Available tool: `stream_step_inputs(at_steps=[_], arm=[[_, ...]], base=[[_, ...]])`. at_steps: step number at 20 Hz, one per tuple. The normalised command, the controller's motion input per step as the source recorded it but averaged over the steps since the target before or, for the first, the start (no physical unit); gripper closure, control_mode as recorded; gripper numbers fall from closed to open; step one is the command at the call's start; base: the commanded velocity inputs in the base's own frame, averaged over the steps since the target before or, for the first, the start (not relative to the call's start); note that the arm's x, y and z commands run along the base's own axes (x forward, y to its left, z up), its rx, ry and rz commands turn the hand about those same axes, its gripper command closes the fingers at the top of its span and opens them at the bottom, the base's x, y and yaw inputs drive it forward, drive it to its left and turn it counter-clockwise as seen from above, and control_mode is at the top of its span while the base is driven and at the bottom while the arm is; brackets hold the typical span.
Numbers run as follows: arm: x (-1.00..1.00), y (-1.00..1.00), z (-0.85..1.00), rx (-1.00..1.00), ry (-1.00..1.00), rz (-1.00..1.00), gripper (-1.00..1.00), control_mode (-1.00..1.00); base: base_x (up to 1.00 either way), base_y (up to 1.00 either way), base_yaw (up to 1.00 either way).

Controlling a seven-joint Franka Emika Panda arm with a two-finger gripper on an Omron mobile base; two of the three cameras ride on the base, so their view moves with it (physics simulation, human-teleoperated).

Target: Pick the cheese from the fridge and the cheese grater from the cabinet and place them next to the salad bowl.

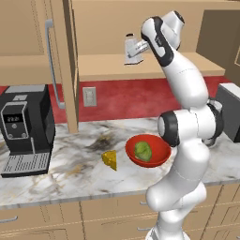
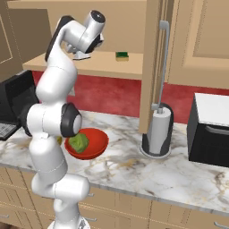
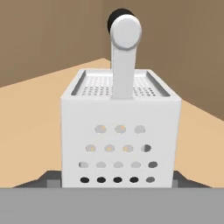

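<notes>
Up on the open cabinet (image 1: 70, 65) shelf, the cheese grater (image 1: 132, 50) stands upright, with the tool (image 1: 140, 47) right against it. Hand view: grater (image 3: 120, 131) close, between the fingertips (image 3: 52, 180) at its base; whether they clamp it, cannot tell. Sponge (image 2: 122, 56) further along the shelf. Cheese (image 1: 110, 159) lies on the marble tabletop (image 1: 70, 173) just beside the salad bowl (image 1: 159, 157). Paper-towel roll (image 2: 159, 132) right of the bowl.

One cheese (image 1: 110, 159), one salad bowl (image 1: 159, 157), one cheese grater (image 3: 120, 131), one paper-towel roll (image 2: 159, 129), seemingly one sponge (image 2: 122, 56).
</notes>
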Motion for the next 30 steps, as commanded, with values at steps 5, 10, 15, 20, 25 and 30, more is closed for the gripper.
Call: stream_step_inputs(at_steps=[5,10,15,20,25,30], arm=[[-0.57,0.01,-0.03,0.0,-0.04,0.01,1.0,-1.0],[-0.78,0.1,-0.08,0.01,-0.17,-0.02,1.0,-1.0],[-0.81,0.02,-0.02,0.04,-0.15,-0.03,1.0,-1.0],[-0.8,0.01,0.0,0.04,-0.09,-0.04,1.0,-1.0],[-0.83,0.01,-0.01,0.04,-0.13,-0.04,1.0,-1.0],[-0.83,0.05,-0.09,0.02,-0.21,-0.06,1.0,-1.0]], base=[[0.0,0.0,0.0],[0.0,0.0,0.0],[0.0,0.0,0.0],[0.0,0.0,0.0],[0.0,0.0,0.0],[0.0,0.0,0.0]])
